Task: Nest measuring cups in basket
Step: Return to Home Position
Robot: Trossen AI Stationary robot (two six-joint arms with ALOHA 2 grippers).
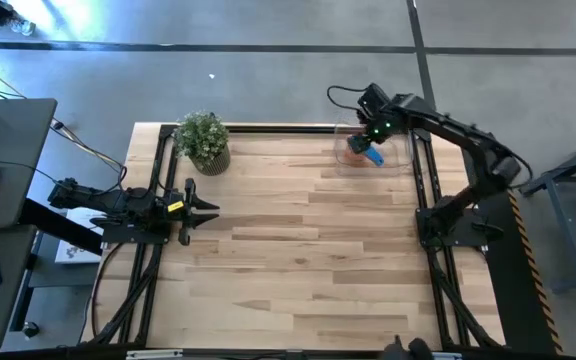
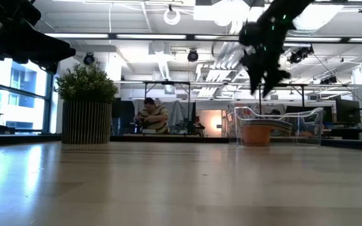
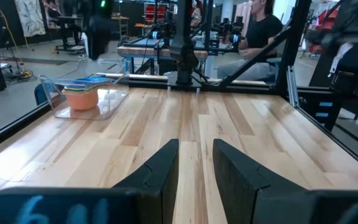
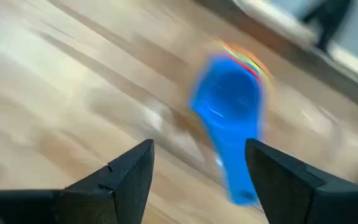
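The clear basket point(image 1: 342, 142) stands near the table's far right corner. The nested measuring cups rest inside it, with the blue cup point(image 4: 229, 118) on top and its handle sticking out over the stack; red and yellow rims peek out beneath. An orange cup point(image 2: 256, 134) shows through the basket wall point(image 2: 307, 129). My right gripper point(image 4: 197, 168) hangs open above the stack, clear of it, as the low view point(image 2: 264, 88) shows. My left gripper point(image 1: 208, 208) waits open by the table's left edge; from there it sees the basket point(image 3: 114, 99) and cups point(image 3: 82, 96).
A potted green plant point(image 1: 204, 141) stands near the far left corner. Black frame rails run along the left and right sides of the wooden table point(image 1: 298, 250). A person sits in the room beyond the table point(image 2: 153, 116).
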